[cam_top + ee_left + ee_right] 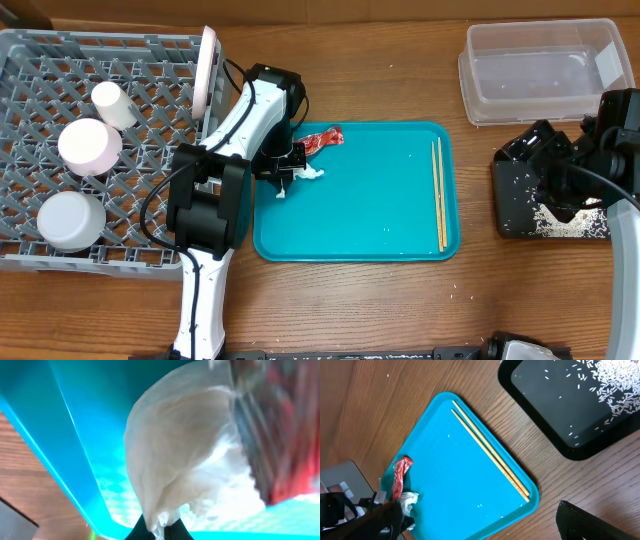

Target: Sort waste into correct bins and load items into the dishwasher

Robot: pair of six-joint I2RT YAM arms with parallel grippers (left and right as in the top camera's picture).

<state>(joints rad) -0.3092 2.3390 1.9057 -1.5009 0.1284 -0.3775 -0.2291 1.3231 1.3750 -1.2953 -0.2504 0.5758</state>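
Note:
A crumpled white tissue (pixel 306 175) lies at the left end of the teal tray (pixel 380 245), and my left gripper (pixel 290 170) is shut on it. In the left wrist view the tissue (pixel 185 445) fills the frame, its lower end pinched between the dark fingertips (pixel 172 532). A crinkled red wrapper (pixel 322 138) lies just beyond the tissue, touching it. The clear bin (pixel 545 65) stands at the far right. The grey dish rack (pixel 150 120) at the left holds a white cup (pixel 113 104), two upturned round dishes and a pinkish plate (pixel 208 70) on edge. My right gripper (pixel 535 160) stands open with nothing in it.
Two wooden chopsticks (pixel 438 195) lie along the tray's right side. A black tray (pixel 520 225) with loose white grains sits under my right arm. From the right wrist, the wrapper (pixel 400 477) and tissue (pixel 410 502) show beside the left gripper.

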